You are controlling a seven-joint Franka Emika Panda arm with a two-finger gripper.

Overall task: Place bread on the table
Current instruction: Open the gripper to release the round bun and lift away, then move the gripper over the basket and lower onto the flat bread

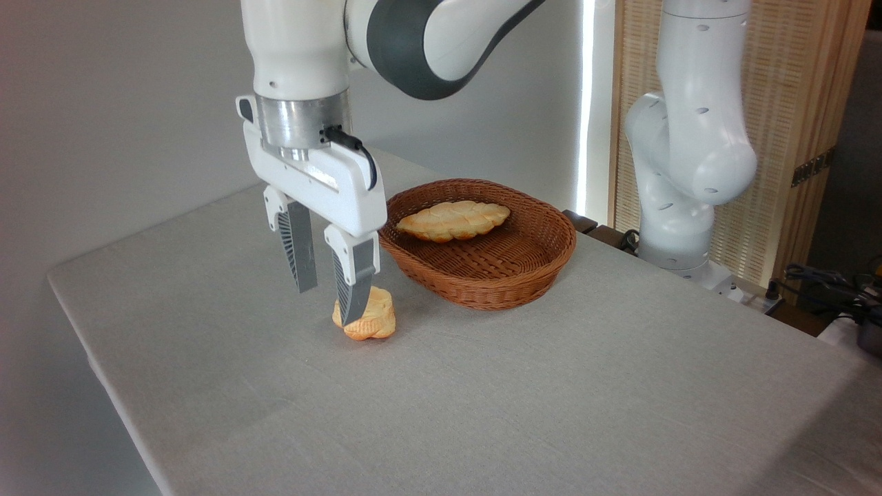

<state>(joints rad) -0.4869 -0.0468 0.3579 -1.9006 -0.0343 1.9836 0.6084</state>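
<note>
Gripper [327,305] hangs with its two fingers spread apart and nothing between them, pointing almost straight down, tips well above the desk [551,399]. Right finger's tip overlaps the small round bun [368,318] in this view; whether it touches the bun or merely stands in front of it, cannot tell. Bun sits on the desk cloth below and right of the fingertips, resting on its own, not pinched.

Wrist is vertical, silver flange and black cable above the white gripper body, forearm rising straight up out of frame; the elbow link sweeps off up and to the right.

Further right of the gripper, and a little behind it: wicker basket [482,282], its near-left rim close to the gripper body. Bread [453,220] (the long braided loaf, pale on top) lies flat inside, toward the basket's back-left wall, tilted slightly against the weave. It is untouched and well clear of the fingers.

Judgement: the spread fingers and free-standing bun read as a release position, with the loaf not yet out. Reaching it would mean lifting over the rim and coming down across the loaf's narrow width.

Far right, beyond the basket, the same arm's own white base [679,207] stands.
</note>
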